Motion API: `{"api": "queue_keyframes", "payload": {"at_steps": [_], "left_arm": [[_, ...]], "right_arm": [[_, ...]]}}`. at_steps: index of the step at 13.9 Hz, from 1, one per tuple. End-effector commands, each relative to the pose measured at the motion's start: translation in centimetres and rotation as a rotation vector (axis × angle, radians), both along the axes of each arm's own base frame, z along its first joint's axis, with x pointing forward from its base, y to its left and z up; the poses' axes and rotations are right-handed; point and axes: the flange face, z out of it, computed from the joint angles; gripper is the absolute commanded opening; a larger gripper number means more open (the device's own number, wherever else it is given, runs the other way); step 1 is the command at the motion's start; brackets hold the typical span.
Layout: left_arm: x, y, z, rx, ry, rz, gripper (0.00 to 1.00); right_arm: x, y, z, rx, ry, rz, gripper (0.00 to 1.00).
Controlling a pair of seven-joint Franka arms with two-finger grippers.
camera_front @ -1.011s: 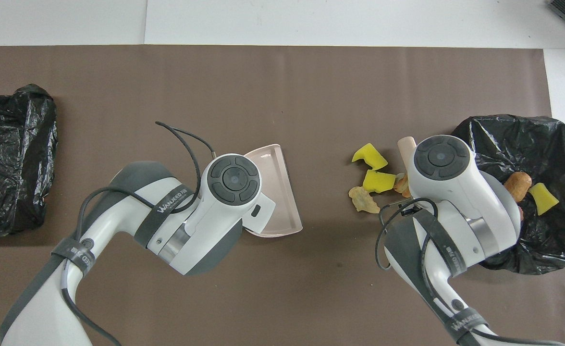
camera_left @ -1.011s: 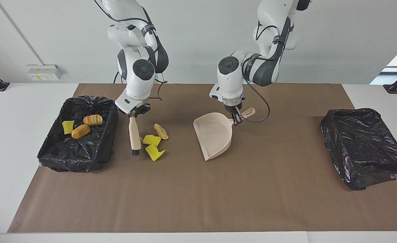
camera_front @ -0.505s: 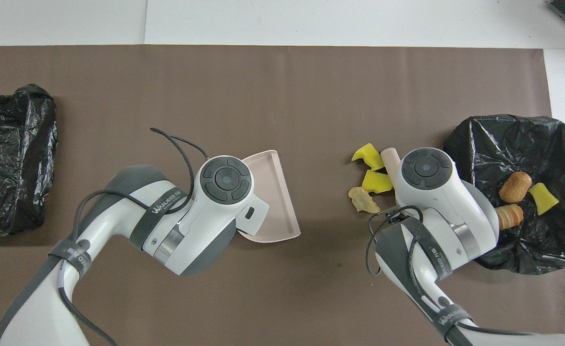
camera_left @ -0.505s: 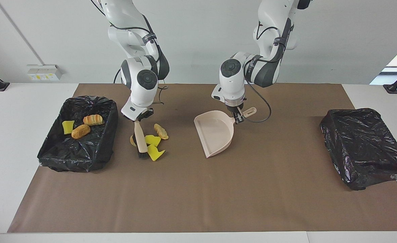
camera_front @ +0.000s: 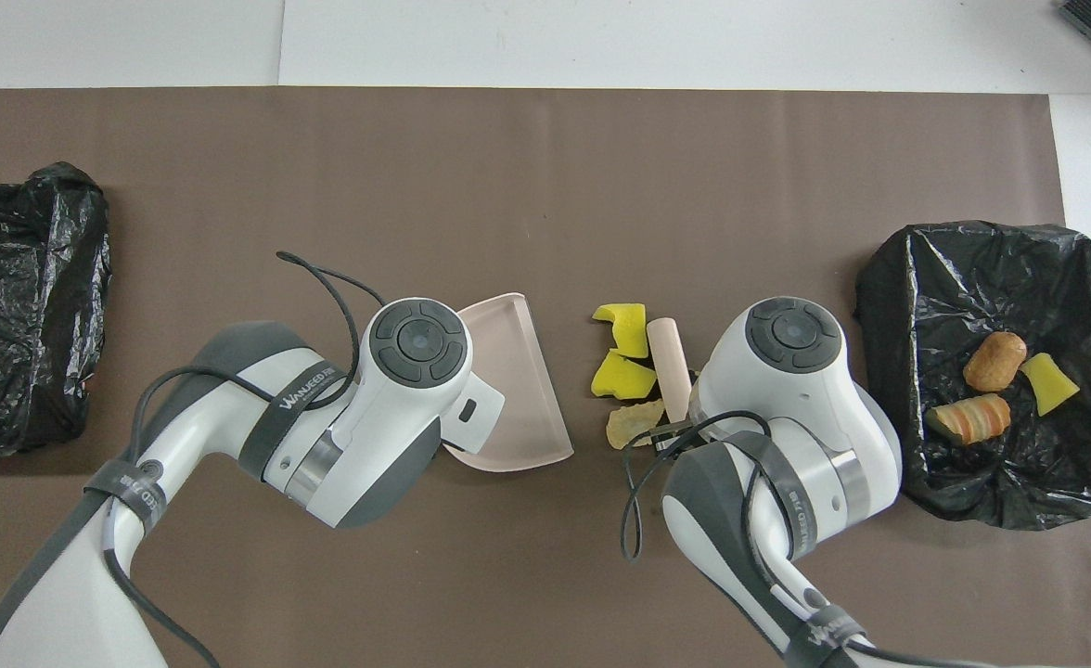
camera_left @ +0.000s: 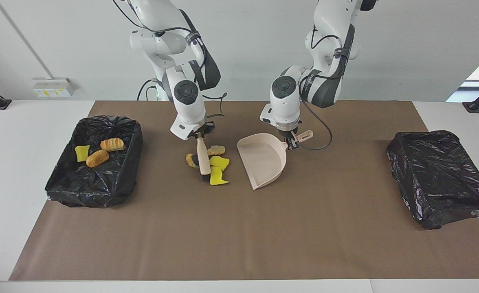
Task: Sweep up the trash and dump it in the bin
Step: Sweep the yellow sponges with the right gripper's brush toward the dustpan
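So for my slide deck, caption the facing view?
Right gripper sweeps brush through trash toward dustpan held by left gripper.

The word "WANJEED" stands in white letters on a dark band (camera_front: 297, 405) around the left arm (camera_front: 230, 436). The same white lettering, only partly legible, appears on a band (camera_front: 828, 634) around the right arm (camera_front: 787, 520).
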Motion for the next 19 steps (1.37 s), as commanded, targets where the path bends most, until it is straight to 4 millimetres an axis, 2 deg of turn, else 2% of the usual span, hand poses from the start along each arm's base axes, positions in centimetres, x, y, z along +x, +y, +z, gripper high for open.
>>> {"api": "queue_keyframes", "payload": {"at_steps": [1, 3, 5, 7, 8, 10, 12, 15, 17, 18, 19], "left_arm": [[-0.7, 1.3, 0.3, -0.001, 0.003, 0.016, 0.00], [-1.0, 1.2, 0.0, -0.003, 0.001, 0.010, 0.00], [-1.3, 1.1, -0.1, 0.001, 0.006, 0.006, 0.00], [-1.6, 1.3, -0.2, 0.004, 0.008, 0.001, 0.00], [-1.7, 1.4, -0.2, 0.006, 0.011, -0.002, 0.00], [-1.7, 1.5, -0.2, 0.003, 0.020, -0.041, 0.00], [-1.9, 1.5, -0.2, 0.003, 0.030, -0.081, 0.00], [-3.3, 0.9, -0.5, 0.020, 0.000, -0.134, 0.00], [-4.0, 0.8, -0.9, 0.026, 0.003, -0.144, 0.00], [-4.1, 0.8, -0.8, 0.025, 0.002, -0.145, 0.00], [-4.3, 0.4, -0.7, 0.021, -0.004, -0.151, 0.00]], "right_arm": [[0.1, 2.2, 2.1, 0.042, -0.017, -0.063, 0.00], [1.3, -0.1, 4.7, 0.033, -0.050, -0.105, 0.00], [2.4, -4.2, 6.5, -0.030, -0.065, -0.132, 0.00], [2.4, -7.5, 6.0, -0.115, -0.072, -0.113, 0.00], [1.7, -8.0, 5.4, -0.130, -0.062, -0.102, 0.00], [0.4, -7.3, 3.1, -0.137, -0.048, -0.091, 0.00], [0.0, -5.5, 0.6, -0.128, -0.032, -0.071, 0.00], [-1.1, -1.8, -1.3, -0.075, 0.014, -0.050, 0.00], [-2.5, 2.8, -1.8, 0.001, 0.006, -0.040, 0.00], [-2.5, 3.6, -2.6, 0.014, 0.018, -0.042, 0.00], [-2.9, 5.0, -2.3, 0.035, 0.018, -0.035, 0.00]]}}
